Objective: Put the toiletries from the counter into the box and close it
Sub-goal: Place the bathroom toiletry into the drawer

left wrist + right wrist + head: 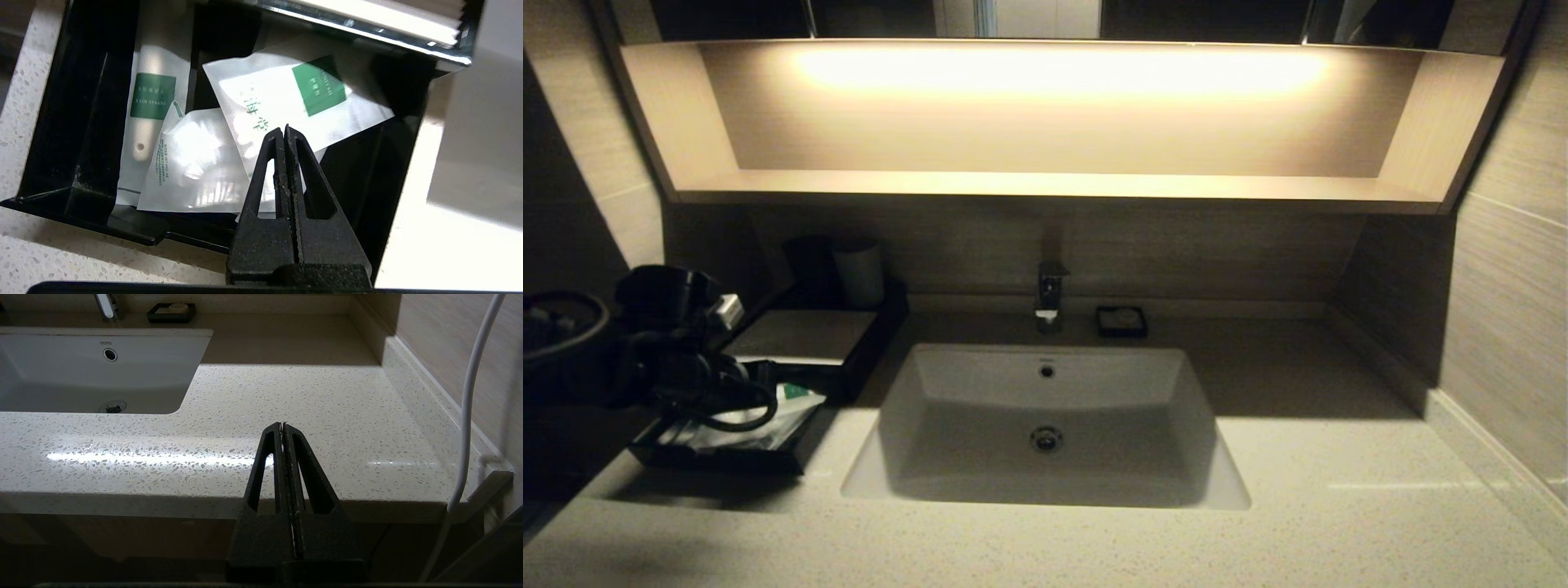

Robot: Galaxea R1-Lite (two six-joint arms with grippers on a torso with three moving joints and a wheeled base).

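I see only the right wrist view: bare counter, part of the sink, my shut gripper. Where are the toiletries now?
Observer: All three packets lie in the drawer tray of the box: the long packet, the puffy packet and the flat packet.
Operator: Is the drawer already closed?
Observer: No. The tray is pulled out from under the box top panel, open to the counter.
Operator: Where is the left gripper?
Observer: The left gripper is over the open tray, shut and holding nothing.
Operator: What stands behind the box?
Observer: Two cups, near the wall.
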